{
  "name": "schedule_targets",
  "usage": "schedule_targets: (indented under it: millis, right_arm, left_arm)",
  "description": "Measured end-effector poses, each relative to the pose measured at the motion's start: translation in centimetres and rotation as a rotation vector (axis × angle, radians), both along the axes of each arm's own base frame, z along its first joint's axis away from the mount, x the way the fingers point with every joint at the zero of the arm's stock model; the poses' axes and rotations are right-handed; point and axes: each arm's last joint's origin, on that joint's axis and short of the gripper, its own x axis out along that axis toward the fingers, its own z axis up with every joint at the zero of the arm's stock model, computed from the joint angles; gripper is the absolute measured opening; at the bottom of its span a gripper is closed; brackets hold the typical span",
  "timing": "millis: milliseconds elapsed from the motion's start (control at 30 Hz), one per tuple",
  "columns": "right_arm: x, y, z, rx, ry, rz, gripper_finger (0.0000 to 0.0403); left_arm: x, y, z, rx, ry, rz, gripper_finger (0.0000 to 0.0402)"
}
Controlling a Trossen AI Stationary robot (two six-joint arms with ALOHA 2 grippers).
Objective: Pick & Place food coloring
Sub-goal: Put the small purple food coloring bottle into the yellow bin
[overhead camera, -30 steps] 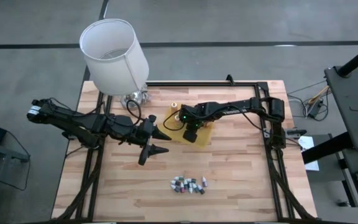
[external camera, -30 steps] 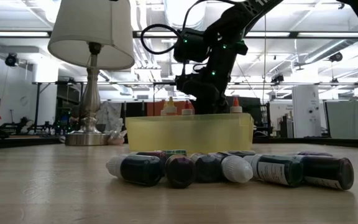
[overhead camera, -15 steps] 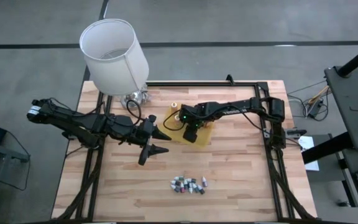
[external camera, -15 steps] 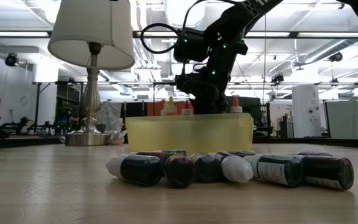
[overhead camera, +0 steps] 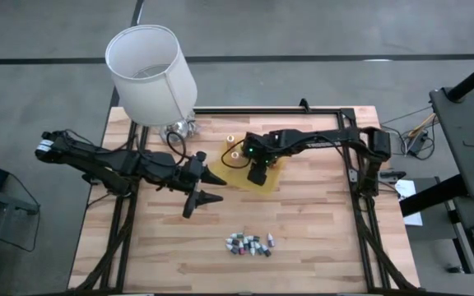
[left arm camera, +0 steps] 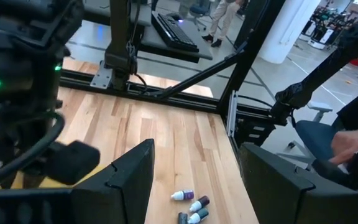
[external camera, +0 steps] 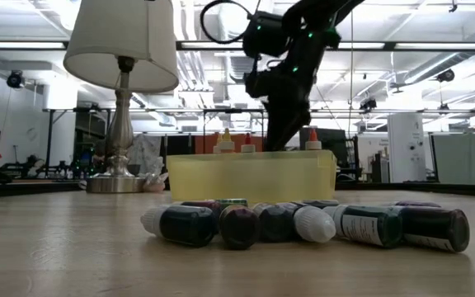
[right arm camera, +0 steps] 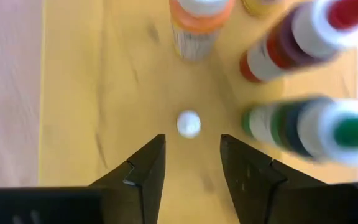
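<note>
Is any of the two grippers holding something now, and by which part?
Nothing is held. The right gripper hangs open and empty over the yellow tray; the left gripper is open and empty too.

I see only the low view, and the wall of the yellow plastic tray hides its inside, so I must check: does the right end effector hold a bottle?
Observer: No. The right wrist view shows the right end effector open, with nothing between its fingers.
Operator: What is below it?
Observer: A small round white cap, probably a vial, on the floor of the yellow plastic tray.
Operator: Where is the left arm?
Observer: In the high view, the left end effector waits open beside the tray.
</note>
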Motion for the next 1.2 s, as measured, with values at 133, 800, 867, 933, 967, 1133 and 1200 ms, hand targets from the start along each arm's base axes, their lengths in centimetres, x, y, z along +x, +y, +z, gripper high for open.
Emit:
schedule_targets:
  millis: [133, 800, 867, 933, 967, 1133, 1200]
  right_arm:
    - [-1.0, 1.3, 1.2, -0.004, 0.04, 0.057, 0.0144]
    - [-6.9, 12.5, 11.6, 0.051, -0.329, 0.292, 0.0144]
    - [-7.3, 13.3, 11.9, 0.061, -0.341, 0.315, 0.0146]
    - [-7.6, 14.1, 12.1, 0.076, -0.347, 0.324, 0.0148]
    - [-7.7, 14.4, 12.1, 0.084, -0.347, 0.327, 0.0148]
    - [-8.0, 15.9, 12.0, 0.102, -0.342, 0.362, 0.0143]
    - [-8.0, 16.4, 11.8, 0.111, -0.335, 0.365, 0.0138]
  left_arm:
    - [-0.6, 0.1, 0.6, 0.024, -0.03, -0.007, 0.0204]
    - [-4.1, 0.9, -1.2, -0.063, -0.297, -0.007, 0.0204]
    - [-4.0, 0.9, -1.5, -0.111, -0.284, -0.005, 0.0204]
    - [-4.0, 0.9, -1.9, -0.157, -0.264, -0.002, 0.0204]
    - [-4.0, 0.9, -2.1, -0.168, -0.253, 0.0, 0.0204]
    - [-3.9, 0.9, -3.3, -0.167, -0.22, 0.001, 0.0204]
    - [-3.9, 0.9, -3.7, -0.182, -0.205, 0.003, 0.0204]
